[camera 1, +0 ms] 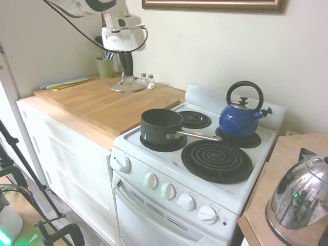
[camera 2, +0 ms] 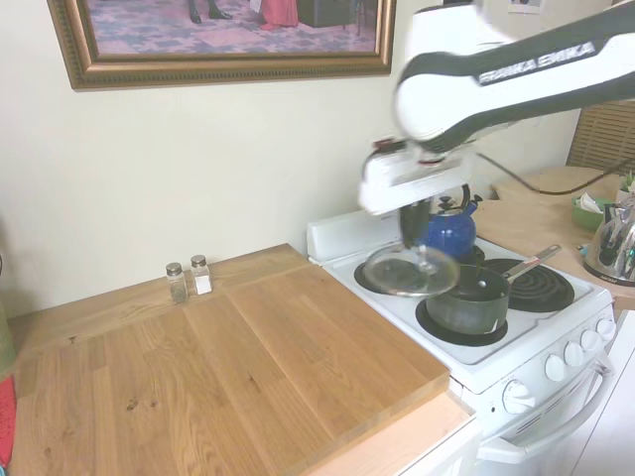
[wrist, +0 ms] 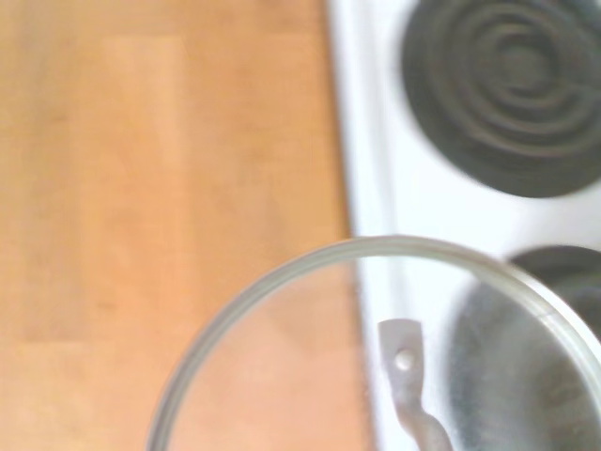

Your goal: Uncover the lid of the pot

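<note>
You can't make out the hand's fingers [camera 2: 415,238] against the lid's handle in either exterior view, so their grip stays unreadable. In the wrist view the lid [wrist: 376,348] is soft-focused and cut by the lower edge, with only part of its rim and handle foot showing. The steel kettle [camera 1: 300,197] is cropped at the right edge.
</note>
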`<state>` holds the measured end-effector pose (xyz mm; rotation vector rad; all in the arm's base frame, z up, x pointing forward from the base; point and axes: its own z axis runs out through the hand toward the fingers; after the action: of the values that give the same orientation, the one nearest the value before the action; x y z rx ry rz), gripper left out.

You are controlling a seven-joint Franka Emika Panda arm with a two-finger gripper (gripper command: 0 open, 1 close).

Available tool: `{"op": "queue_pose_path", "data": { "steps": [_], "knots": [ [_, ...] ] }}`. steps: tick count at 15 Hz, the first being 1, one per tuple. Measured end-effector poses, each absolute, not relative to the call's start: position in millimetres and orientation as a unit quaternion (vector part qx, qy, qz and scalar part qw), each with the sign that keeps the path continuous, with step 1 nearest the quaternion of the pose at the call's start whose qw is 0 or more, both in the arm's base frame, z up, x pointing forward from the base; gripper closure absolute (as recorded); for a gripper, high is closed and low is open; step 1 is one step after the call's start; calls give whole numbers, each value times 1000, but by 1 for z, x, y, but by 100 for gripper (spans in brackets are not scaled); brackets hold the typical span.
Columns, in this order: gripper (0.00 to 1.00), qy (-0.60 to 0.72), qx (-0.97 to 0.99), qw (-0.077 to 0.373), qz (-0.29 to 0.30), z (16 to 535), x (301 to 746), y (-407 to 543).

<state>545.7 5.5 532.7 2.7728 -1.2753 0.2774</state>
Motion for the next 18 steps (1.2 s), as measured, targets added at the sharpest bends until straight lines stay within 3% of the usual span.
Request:
{"op": "queue_pose_path", "data": {
  "steps": [7, 11, 12, 18],
  "knots": [
    [100, -410, 908, 83, 32, 417, 622, 55],
    [100, -409, 908, 92, 21, 385, 643, 56],
    [0, -408, 908, 95, 18, 385, 646, 57],
    [0, -399, 912, 96, 3, 385, 648, 56]
  ]
}}
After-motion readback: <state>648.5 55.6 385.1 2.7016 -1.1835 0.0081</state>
